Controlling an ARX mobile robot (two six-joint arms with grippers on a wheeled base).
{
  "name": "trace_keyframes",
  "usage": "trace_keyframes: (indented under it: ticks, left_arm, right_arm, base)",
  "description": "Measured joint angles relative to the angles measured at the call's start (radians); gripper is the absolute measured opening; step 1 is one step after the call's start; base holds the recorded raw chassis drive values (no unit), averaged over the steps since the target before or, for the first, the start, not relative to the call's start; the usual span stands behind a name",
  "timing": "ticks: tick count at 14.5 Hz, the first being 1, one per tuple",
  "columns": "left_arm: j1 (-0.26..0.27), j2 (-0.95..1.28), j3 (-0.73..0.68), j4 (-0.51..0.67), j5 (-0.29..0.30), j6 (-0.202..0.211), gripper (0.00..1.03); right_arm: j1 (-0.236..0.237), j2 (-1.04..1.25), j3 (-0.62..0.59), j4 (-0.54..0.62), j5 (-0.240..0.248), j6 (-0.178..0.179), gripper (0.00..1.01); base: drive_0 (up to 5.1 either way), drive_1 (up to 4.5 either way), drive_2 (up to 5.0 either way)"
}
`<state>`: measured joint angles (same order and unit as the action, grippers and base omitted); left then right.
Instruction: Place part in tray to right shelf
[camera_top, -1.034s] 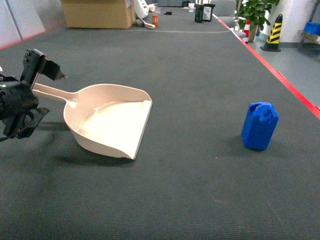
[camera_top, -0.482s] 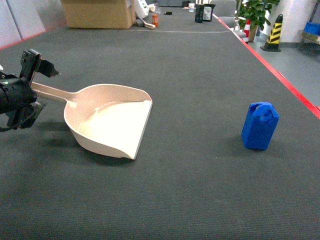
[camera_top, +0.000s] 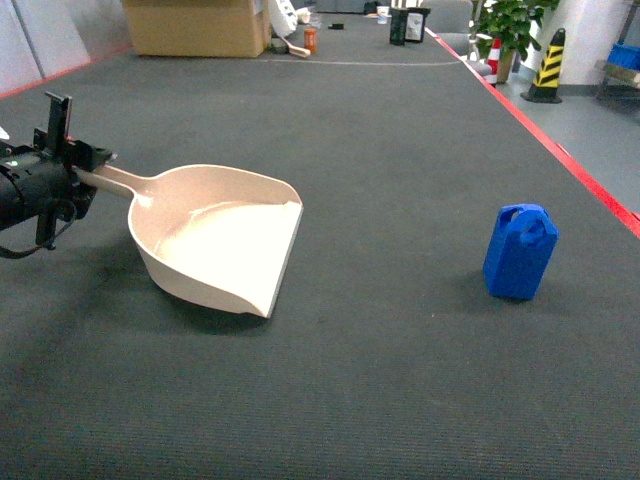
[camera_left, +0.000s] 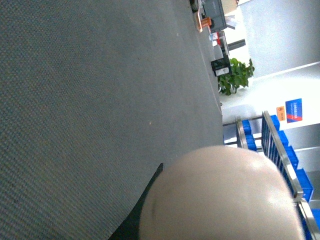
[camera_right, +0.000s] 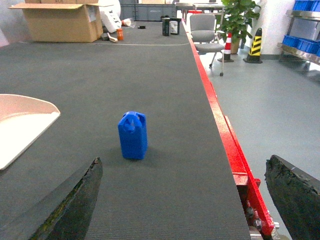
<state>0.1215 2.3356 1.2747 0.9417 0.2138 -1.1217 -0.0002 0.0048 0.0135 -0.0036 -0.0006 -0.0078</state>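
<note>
1. Step in hand, as I judge it: getting hold of the tray (camera_top: 215, 240) by its handle; the part is not loaded yet.
2. Left claw (camera_top: 62, 170) sits at left edge of the head view, around the handle end. It looks closed on it, but contact is too small to confirm; the left wrist view shows only the tray's pale curved back filling the lower right.
3. Right claw (camera_right: 185, 200) is wide open and empty, its dark fingers (camera_right: 65, 205) at the bottom corners of the right wrist view.
4. Part (camera_top: 520, 252) stands upright on the tabletop (camera_top: 400, 150), centre right, well apart from the tray's lip.
5. Next likely calls for the left claw to lift the tray by its handle, then carry it to the part.
6. Shelf with blue bins visible in the background, at the right.
</note>
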Motion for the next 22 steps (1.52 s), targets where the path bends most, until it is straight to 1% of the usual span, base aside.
trace_keyframes:
  ticks: [1, 2, 3, 4, 6, 7, 8, 10, 11, 12, 13, 14, 15, 16, 17, 20, 21, 22]
  left_arm:
    - [-0.006, -0.019, -0.035, 0.040, 0.002, -0.020, 0.16]
    - [-0.018, -0.051, -0.075, 0.090, 0.006, -0.027, 0.15]
    - [-0.033, -0.082, -0.106, 0.142, 0.023, -0.031, 0.13]
    - [-0.060, -0.127, -0.128, 0.180, 0.039, -0.042, 0.13]
    - [-0.142, -0.208, -0.160, 0.298, 0.049, -0.081, 0.13]
    - [-0.179, -0.242, -0.175, 0.344, 0.049, -0.116, 0.13]
    - [-0.207, -0.274, -0.188, 0.344, 0.043, -0.154, 0.13]
    - [-0.232, -0.291, -0.214, 0.345, 0.000, -0.222, 0.13]
    - [-0.247, -0.292, -0.238, 0.343, -0.033, -0.275, 0.13]
    - [-0.262, -0.291, -0.272, 0.336, -0.089, -0.350, 0.13]
    - [-0.281, -0.290, -0.296, 0.338, -0.120, -0.414, 0.13]
    - [-0.300, -0.286, -0.312, 0.340, -0.126, -0.453, 0.13]
    - [-0.312, -0.281, -0.329, 0.340, -0.128, -0.479, 0.13]
    - [-0.325, -0.276, -0.353, 0.338, -0.111, -0.489, 0.13]
    - [-0.328, -0.274, -0.369, 0.336, -0.090, -0.491, 0.13]
    - [-0.327, -0.274, -0.370, 0.339, -0.084, -0.489, 0.13]
    - [-0.325, -0.274, -0.370, 0.338, -0.084, -0.486, 0.13]
    - [-0.326, -0.274, -0.370, 0.338, -0.083, -0.486, 0.13]
  right_arm:
    - [0.000, 0.000, 0.000, 0.000, 0.000, 0.000, 0.98]
    - [0.000, 0.000, 0.000, 0.000, 0.000, 0.000, 0.98]
    - [0.000, 0.000, 0.000, 0.000, 0.000, 0.000, 0.98]
    - [0.000, 0.000, 0.000, 0.000, 0.000, 0.000, 0.98]
    - [0.000, 0.000, 0.000, 0.000, 0.000, 0.000, 0.98]
    - [0.000, 0.000, 0.000, 0.000, 0.000, 0.000, 0.98]
    - [0.000, 0.000, 0.000, 0.000, 0.000, 0.000, 0.98]
    - [0.000, 0.000, 0.000, 0.000, 0.000, 0.000, 0.98]
    - [0.000, 0.000, 0.000, 0.000, 0.000, 0.000, 0.98]
    - [0.000, 0.000, 0.000, 0.000, 0.000, 0.000, 0.98]
    - [0.000, 0.000, 0.000, 0.000, 0.000, 0.000, 0.98]
    - [0.000, 0.000, 0.000, 0.000, 0.000, 0.000, 0.98]
    - [0.000, 0.000, 0.000, 0.000, 0.000, 0.000, 0.98]
    - [0.000, 0.000, 0.000, 0.000, 0.000, 0.000, 0.98]
    - [0.000, 0.000, 0.000, 0.000, 0.000, 0.000, 0.98]
    - [0.000, 0.000, 0.000, 0.000, 0.000, 0.000, 0.98]
    - [0.047, 0.201, 0.084, -0.153, 0.143, -0.042, 0.98]
    - [0.027, 0.658, 0.167, 0.129, 0.097, -0.081, 0.98]
  base:
    - [0.0, 0.00, 0.0]
    - [0.0, 0.00, 0.0]
    - [0.0, 0.00, 0.0]
    - [0.0, 0.00, 0.0]
    - [0.0, 0.00, 0.0]
    - [0.0, 0.00, 0.0]
    - [0.0, 0.00, 0.0]
    - [0.0, 0.00, 0.0]
    - [0.0, 0.00, 0.0]
    - [0.0, 0.00, 0.0]
    - [0.0, 0.00, 0.0]
    - [0.0, 0.00, 0.0]
    - [0.0, 0.00, 0.0]
    - [0.0, 0.00, 0.0]
    - [0.0, 0.00, 0.0]
    - [0.0, 0.00, 0.0]
    - [0.0, 0.00, 0.0]
    - [0.0, 0.00, 0.0]
